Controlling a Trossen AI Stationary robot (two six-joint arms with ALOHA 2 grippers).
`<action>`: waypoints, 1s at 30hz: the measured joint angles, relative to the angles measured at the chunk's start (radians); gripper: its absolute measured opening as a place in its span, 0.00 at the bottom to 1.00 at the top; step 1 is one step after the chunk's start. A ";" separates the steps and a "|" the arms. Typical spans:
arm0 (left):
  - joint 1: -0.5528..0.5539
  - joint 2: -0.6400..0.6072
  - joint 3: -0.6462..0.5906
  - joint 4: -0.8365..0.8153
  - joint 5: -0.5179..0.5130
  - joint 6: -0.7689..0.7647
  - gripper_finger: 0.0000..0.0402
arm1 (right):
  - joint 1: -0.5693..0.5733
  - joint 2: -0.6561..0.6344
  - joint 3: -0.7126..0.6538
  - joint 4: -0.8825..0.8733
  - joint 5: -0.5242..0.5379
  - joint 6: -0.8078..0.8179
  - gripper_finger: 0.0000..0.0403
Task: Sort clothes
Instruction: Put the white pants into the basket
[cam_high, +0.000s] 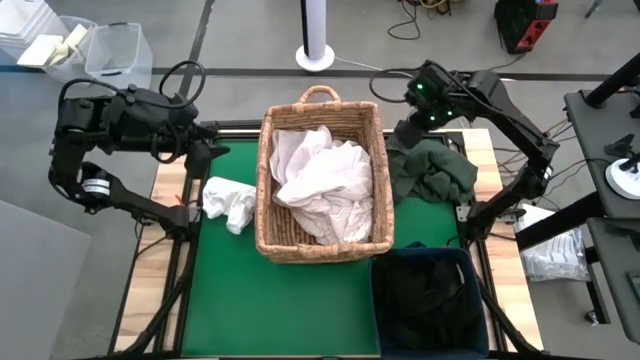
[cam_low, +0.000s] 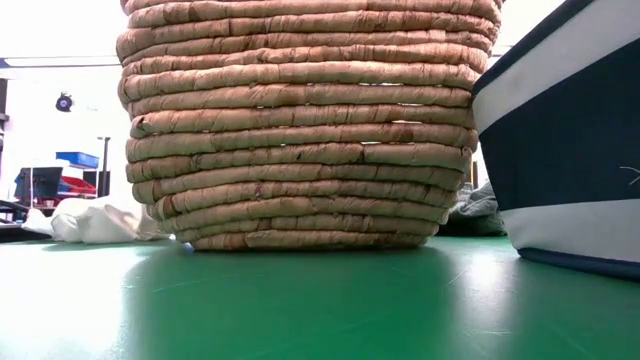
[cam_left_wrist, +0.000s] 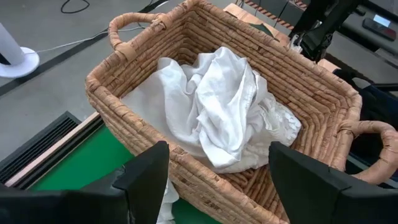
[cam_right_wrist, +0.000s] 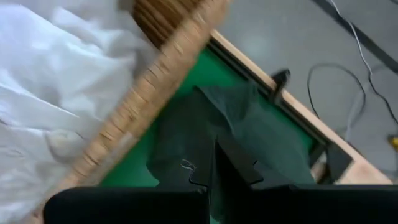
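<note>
Green-topped table (cam_high: 290, 310) w/ everything on it. Biggest item: tan woven wicker basket (cam_high: 268, 180), centre, holding a heap of white crumpled fabric garments (cam_high: 322, 180), same heap clear in left wrist view (cam_left_wrist: 217, 106). Dark blue square fabric bin (cam_high: 384, 310) at near-right corner, dark cloth inside, can't tell what pieces. Dark green rumpled garment (cam_high: 432, 172) lies on table right of basket, above the bin. Small white bunched garment (cam_high: 228, 202) on table just left of basket.

Left pincer (cam_left_wrist: 217, 180): fingers spread wide, empty, hovering at basket's left rim, aimed at the white heap. Right pincer (cam_high: 408, 130): pressed together, pinching nothing I can see, hanging over far edge of the green garment; wrist view shows the green cloth (cam_right_wrist: 249, 137) below it, not gripped.

Step, my read: between picks. Darks go to bin, so green piece looks like next candidate.

Next move needs: right pincer to open, drop onto a raised fold of green cloth, close, lift clear, carry to bin. Risk: snagging only a thin fold, cloth drags.
</note>
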 joint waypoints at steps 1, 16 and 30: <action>0.000 0.000 0.000 0.000 0.002 -0.010 0.63 | -0.008 -0.001 0.000 -0.015 0.000 0.001 0.03; -0.043 -0.009 -0.079 0.002 0.223 -0.187 0.63 | -0.031 -0.024 -0.003 -0.028 0.002 -0.039 0.03; -0.051 -0.129 -0.471 0.001 0.021 -0.467 0.63 | -0.031 -0.024 -0.022 0.026 0.002 -0.054 0.03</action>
